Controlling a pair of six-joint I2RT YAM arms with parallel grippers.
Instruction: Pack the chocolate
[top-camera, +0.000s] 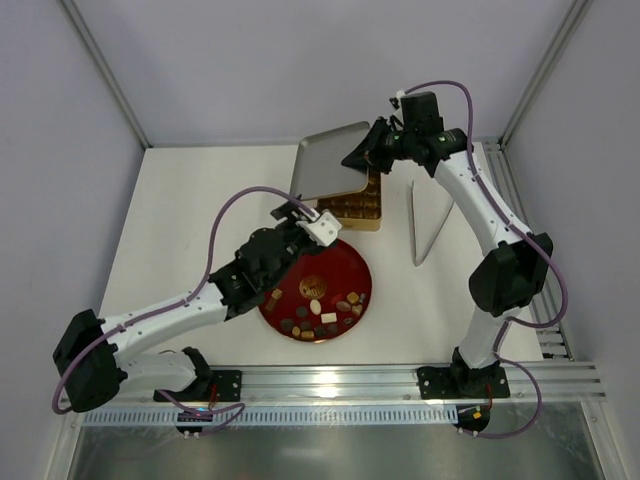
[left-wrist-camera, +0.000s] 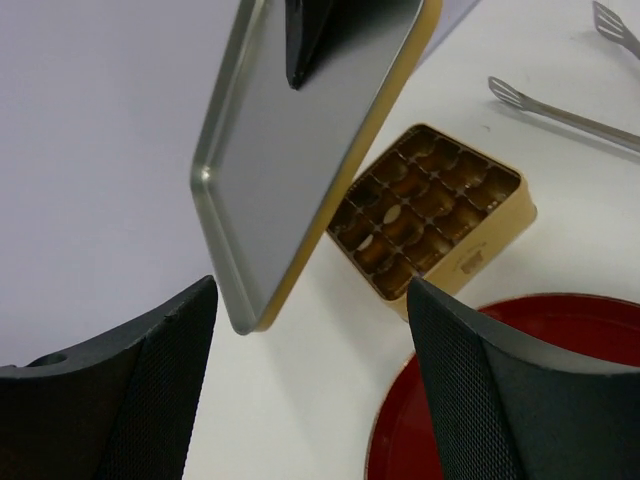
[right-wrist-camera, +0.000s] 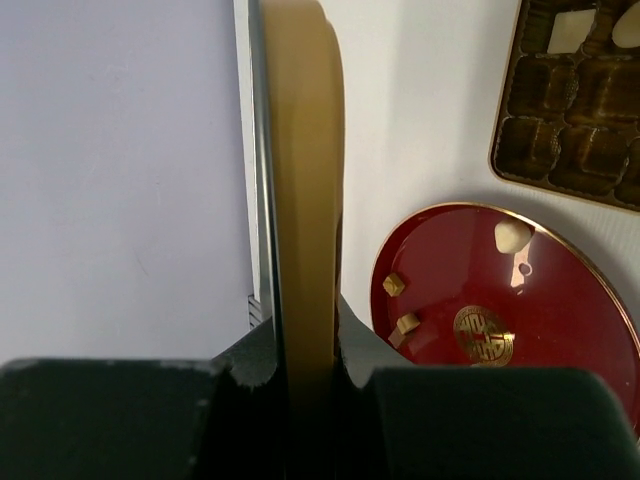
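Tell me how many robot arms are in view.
2. The left arm stretches partly over the red plate, left end effector open. The right arm reaches to the back, right end effector shut on the tin lid, tilted above the gold tin.

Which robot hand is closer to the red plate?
Left. The left gripper hangs just beyond the red plate; the right gripper holds the lid up past the gold tin.

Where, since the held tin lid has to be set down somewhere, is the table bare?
The white table is bare at its far left, bordered by the square gold gridded tin and the left arm. A narrower patch lies near-right, between the round red plate and the right arm. Crowded: the centre, where plate, tin and metal tongs sit close.
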